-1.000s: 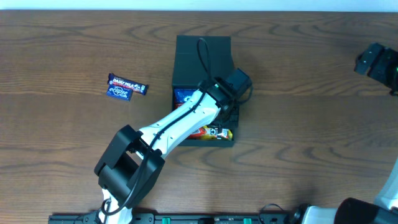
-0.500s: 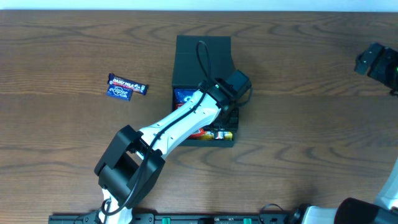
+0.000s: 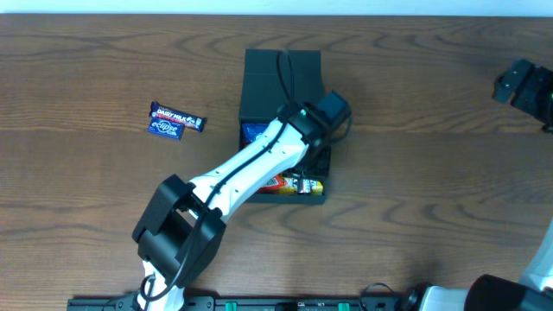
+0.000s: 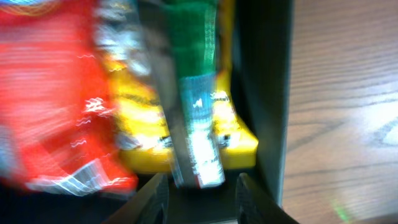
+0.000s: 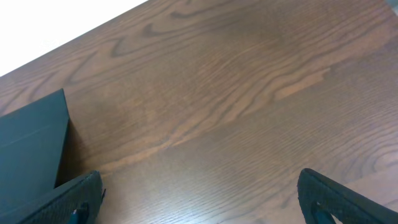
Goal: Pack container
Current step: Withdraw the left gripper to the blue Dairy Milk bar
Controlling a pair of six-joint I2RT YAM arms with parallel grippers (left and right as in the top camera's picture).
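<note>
Hovering in container (image 3: pixel 281 78), 12 o'clock of table (image 3: pixel 432 190) centre, left gripper (image 4: pixel 202 198) part-spread over blurred green packet (image 4: pixel 193 93), yellow packet (image 4: pixel 146 124), red packet (image 4: pixel 56 99); "DAIRY MILK" bar (image 3: pixel 176 120) at container's 9 o'clock; right gripper (image 5: pixel 202 202) spread wide

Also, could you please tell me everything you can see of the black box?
The box is dark, matte and rectangular, card by the look of it, sitting flat on the wooden table. Its flap lid is open, folded back away from the robot. Inside lie a blue packet, a red packet and a yellow packet. The left arm reaches over it, its open claw over the packets beside a side wall.
</note>
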